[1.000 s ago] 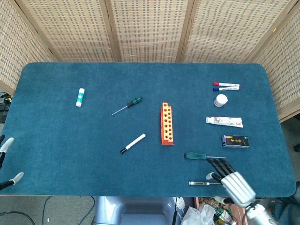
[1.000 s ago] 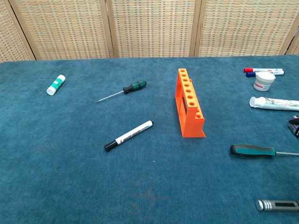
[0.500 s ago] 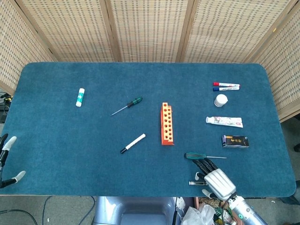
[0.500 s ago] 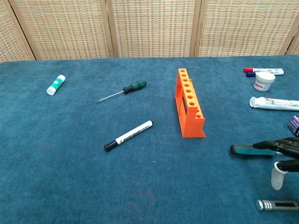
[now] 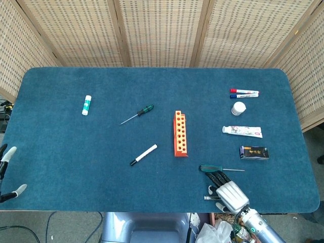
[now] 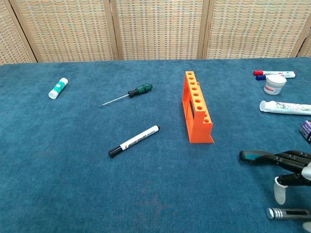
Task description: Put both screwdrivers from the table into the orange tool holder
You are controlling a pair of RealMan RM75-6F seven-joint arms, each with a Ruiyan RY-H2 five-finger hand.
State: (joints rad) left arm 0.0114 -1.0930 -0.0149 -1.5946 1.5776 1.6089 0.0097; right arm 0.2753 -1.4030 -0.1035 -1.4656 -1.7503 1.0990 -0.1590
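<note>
Two screwdrivers are still out on the desk, neither in the orange tool holder (image 5: 179,133) yet, which stands upright near the desk's middle w/ its row of holes unfilled. The small screwdriver (image 5: 137,116) lies untouched to the holder's left, toward the far edge, beside nothing but bare cloth; the big teal-handled screwdriver (image 5: 214,168) lies near the front edge, right of centre. What changed: over the last sec the right hand (image 5: 224,188) came down to the desk near the front edge, and its dark fingers (image 6: 286,158) now lie over the handle of the teal screwdriver in the chest view, where a sec ago that view showed no hand at all. The fingers are stretched out over the handle w/ the thumb below and apart, so the hand looks not yet clamped on it; approx contact only, can't confirm any grip. The screwdriver itself sits where it was. Reads as the reach done and the grasp about to start on the 1st of 2 tools, so task progress is nil so far. The left hand (image 5: 7,172) hangs off the desk's front-left corner, fingers apart, holding nothing, barely shifted. A silver tool (image 6: 288,213) lies just nearer the front edge than the right hand, close enough to get nudged. A black-capped marker (image 5: 143,154) sits front-left of the holder.
</note>
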